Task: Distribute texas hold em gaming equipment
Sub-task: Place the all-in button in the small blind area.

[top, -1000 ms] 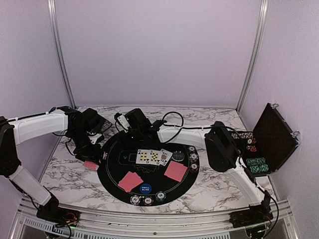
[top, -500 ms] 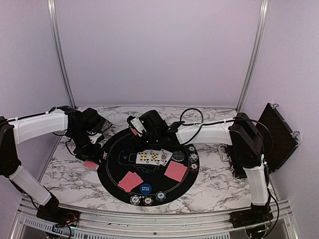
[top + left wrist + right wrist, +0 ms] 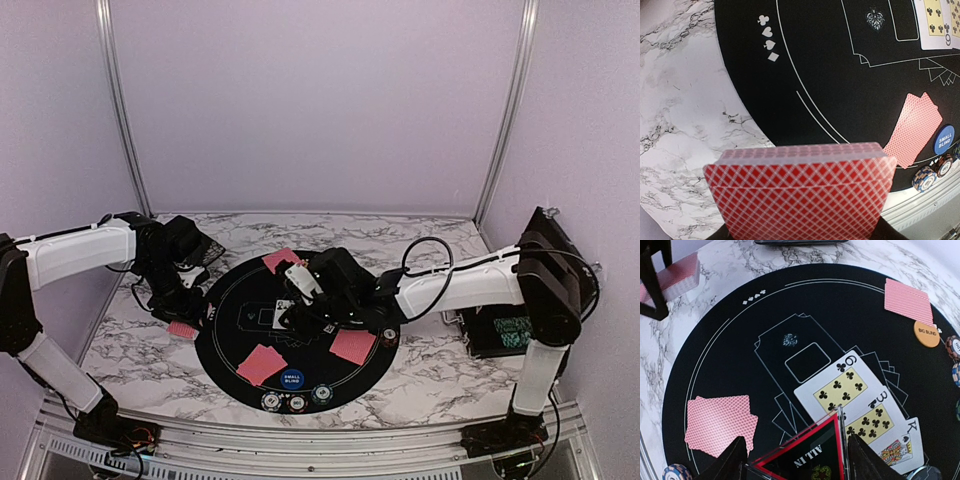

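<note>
Light: bright, even, diffuse, from overhead. Shadows: faint, soft-edged, on the marble table [image 3: 130, 350] left of the black mat [image 3: 235, 310]. Overhead view: slightly soft. Wrist views: wide-angle, mat's rim bowed; card deck [image 3: 800, 195] and triangular marker [image 3: 807, 455] nearest lens slightly soft.

Right arm [image 3: 460, 285] and face-up cards [image 3: 837, 387] block the mat's [image 3: 230, 310] middle; left rim open.

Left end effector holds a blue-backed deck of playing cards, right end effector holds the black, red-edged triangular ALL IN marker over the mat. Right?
One thing is off: the deck of playing cards in the left end effector is red-backed, not blue-backed, as the left wrist view shows. The rest stands: the right end effector holds the black, red-edged triangular ALL IN marker over the mat.
</note>
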Robot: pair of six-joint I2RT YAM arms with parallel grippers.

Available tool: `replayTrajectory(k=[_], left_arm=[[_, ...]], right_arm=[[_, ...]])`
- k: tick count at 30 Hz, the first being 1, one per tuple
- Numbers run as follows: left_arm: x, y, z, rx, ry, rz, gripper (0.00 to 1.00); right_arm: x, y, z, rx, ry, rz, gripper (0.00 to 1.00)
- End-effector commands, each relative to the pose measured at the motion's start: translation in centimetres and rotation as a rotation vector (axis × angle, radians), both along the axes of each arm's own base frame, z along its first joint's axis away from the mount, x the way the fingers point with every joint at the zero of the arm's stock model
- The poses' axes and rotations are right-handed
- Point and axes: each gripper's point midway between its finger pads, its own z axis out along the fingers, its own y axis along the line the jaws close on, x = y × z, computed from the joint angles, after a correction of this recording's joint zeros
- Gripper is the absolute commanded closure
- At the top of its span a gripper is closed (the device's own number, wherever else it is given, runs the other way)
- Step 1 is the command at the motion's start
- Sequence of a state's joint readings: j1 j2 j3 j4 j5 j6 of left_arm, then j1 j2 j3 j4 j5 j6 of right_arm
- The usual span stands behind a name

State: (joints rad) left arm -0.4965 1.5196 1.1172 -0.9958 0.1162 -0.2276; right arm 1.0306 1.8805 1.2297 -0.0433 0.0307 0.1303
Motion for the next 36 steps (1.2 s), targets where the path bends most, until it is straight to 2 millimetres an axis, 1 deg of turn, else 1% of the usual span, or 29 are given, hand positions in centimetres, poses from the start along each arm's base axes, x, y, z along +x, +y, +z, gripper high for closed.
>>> replayTrajectory(k=[1, 6, 10, 14, 20, 30, 36], left_arm=[[0.6, -0.4, 1.0, -0.023, -0.020, 0.002, 0.43], [0.6, -0.3, 1.0, -0.023, -0.022, 0.003, 0.43], [0.6, -0.3, 1.1, -0.023, -0.022, 0.001, 0.43], [0.5, -0.2, 1.1, -0.021, -0.025, -0.001, 0.43], [0.6, -0.3, 1.1, -0.020, -0.024, -0.004, 0.43], [0.5, -0.2, 1.1, -0.019, -0.025, -0.006, 0.43], [0.5, -0.3, 1.0, -0.019, -0.020, -0.006, 0.43]], right_arm=[[-2.3, 0.3, 1.9, 0.082, -0.005, 0.061, 0.39], [-4.4, -0.7, 0.2, 0.058, 0.043, 0.093, 0.39], [-5.2, -1.1, -1.1, 0.036, 0.071, 0.099, 0.38], [-5.5, -1.8, -2.5, 0.010, 0.086, 0.084, 0.37], [-5.7, -2.6, -3.7, -0.023, 0.100, 0.067, 0.37], [-6.2, -3.3, -4.8, -0.054, 0.127, 0.059, 0.35], [-6.6, -3.5, -5.1, -0.058, 0.136, 0.057, 0.33]])
